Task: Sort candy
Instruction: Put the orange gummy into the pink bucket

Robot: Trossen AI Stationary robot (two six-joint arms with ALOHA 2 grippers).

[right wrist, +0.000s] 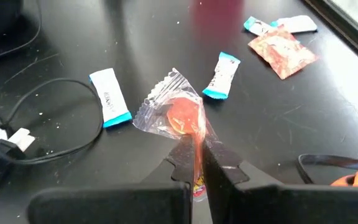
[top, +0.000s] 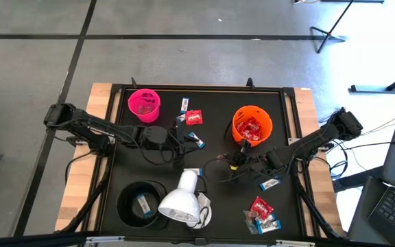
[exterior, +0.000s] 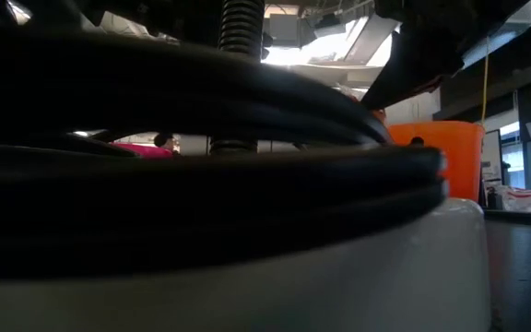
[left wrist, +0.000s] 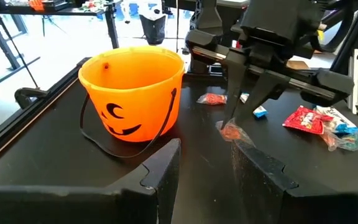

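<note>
Black tabletop (top: 204, 158): right gripper (right wrist: 197, 163) pinches a clear-wrapped orange candy (right wrist: 182, 116) beside the orange bucket (top: 252, 125); left gripper (left wrist: 207, 163) stands part-open, empty.

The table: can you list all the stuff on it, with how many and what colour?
Orange bucket: one, orange, right of middle, red candy inside.
Pink cup: one, pink, far left.
Black cup: one, black, near left, one white-and-blue bar inside.
Lamp: one, white, near middle.
Loose candy: several, red packets and white-and-blue bars, scattered.
Clear-wrapped orange sweet: one, held by the right gripper.
Left gripper: dark, near middle.
Right gripper: dark, shut on the sweet's wrapper.
</note>
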